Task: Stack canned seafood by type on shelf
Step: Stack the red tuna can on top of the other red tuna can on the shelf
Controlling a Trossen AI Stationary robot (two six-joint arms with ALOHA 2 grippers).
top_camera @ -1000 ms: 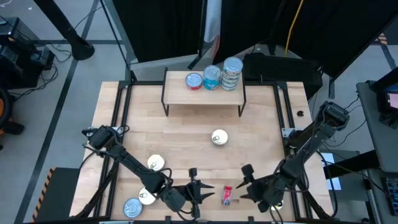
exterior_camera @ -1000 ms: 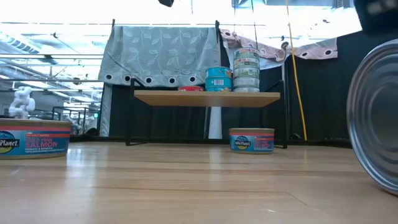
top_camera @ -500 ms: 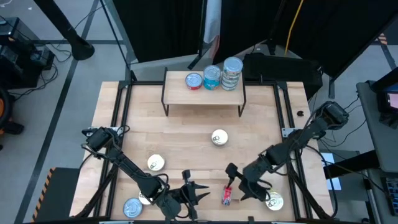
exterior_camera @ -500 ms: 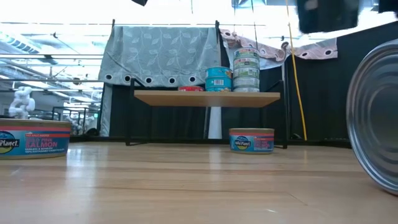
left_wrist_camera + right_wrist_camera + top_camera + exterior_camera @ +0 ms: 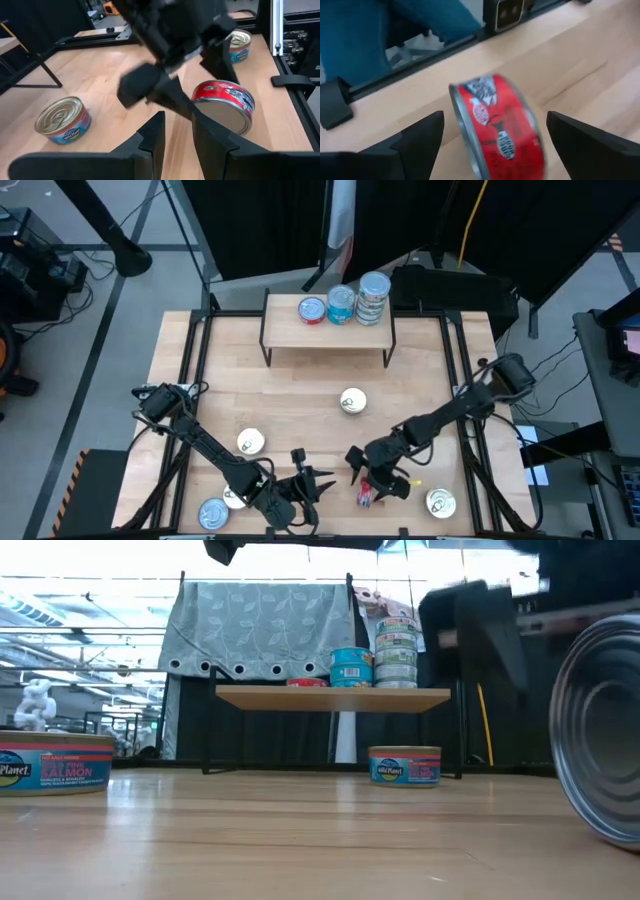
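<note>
My right end effector, fingers wide apart, straddles the red can standing on edge; left end effector nearly closed, empty.

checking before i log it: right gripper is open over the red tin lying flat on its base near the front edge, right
Not quite: the red tin stands on its edge, not flat on its base. The right wrist view shows it, with the open right gripper over it near the front edge.
</note>
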